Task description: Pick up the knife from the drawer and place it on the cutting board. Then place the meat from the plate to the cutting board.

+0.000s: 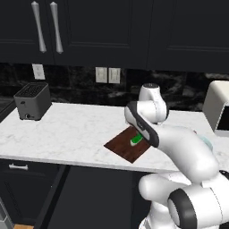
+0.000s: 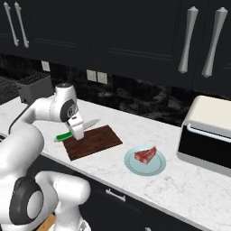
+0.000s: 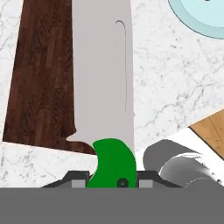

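Left base view: white marbled counter under dark navy cabinets with long silver handles; black stone backsplash with pale wall outlets. A boxy grey toaster stands far left of the cutting board, a thin reddish-brown wooden rectangle lying skewed near the counter's front edge. The arm's white links cover much of the board; a bit of the knife, its green handle, shows over the board beside the arm. A cream-coloured appliance sits at the right edge.

Right base view: this side shows the full board with its grain, and right of it the plate, round and pale blue-green, carrying the meat, a red wedge with pale fat edging. Further right of the plate, a cream and black oven-like appliance. The gripper hangs at the board's left end, pinching the knife; the green handle pokes out left past the board, the blade reaches toward the backsplash.

Hand view: the fingers are pressed onto the green handle; the broad pale grey blade runs away from the camera, overlapping the board's edge and the marble. A curve of the plate shows top right.
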### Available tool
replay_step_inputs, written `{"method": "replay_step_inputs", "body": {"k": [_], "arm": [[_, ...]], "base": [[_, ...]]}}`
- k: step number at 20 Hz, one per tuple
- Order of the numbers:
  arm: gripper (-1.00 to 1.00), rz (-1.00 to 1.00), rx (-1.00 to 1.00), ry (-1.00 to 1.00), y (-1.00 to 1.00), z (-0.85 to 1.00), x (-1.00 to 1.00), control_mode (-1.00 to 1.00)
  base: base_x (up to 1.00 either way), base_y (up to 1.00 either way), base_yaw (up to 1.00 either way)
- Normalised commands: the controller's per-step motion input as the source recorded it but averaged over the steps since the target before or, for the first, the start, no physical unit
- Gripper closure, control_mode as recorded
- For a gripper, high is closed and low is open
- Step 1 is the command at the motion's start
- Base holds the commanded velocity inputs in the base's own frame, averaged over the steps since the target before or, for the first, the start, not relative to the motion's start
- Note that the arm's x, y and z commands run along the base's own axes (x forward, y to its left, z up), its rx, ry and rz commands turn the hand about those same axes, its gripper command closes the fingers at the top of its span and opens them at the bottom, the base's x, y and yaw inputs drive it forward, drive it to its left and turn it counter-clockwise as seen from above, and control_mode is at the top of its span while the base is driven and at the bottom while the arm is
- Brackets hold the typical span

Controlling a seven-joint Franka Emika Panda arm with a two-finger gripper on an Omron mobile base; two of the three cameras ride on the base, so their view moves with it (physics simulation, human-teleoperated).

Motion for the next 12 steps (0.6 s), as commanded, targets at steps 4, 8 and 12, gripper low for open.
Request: {"method": "replay_step_inputs", "body": {"k": [4,8,12], "arm": [[1.00,-0.02,-0.04,0.07,0.32,-0.23,0.31,-1.00],[1.00,0.00,-0.02,0.08,0.13,-0.23,0.40,-1.00],[1.00,0.00,0.00,0.04,0.00,-0.42,0.26,-1.00]], "base": [[0.00,0.00,0.00],[0.00,0.00,0.00],[0.00,0.00,0.00]]}}
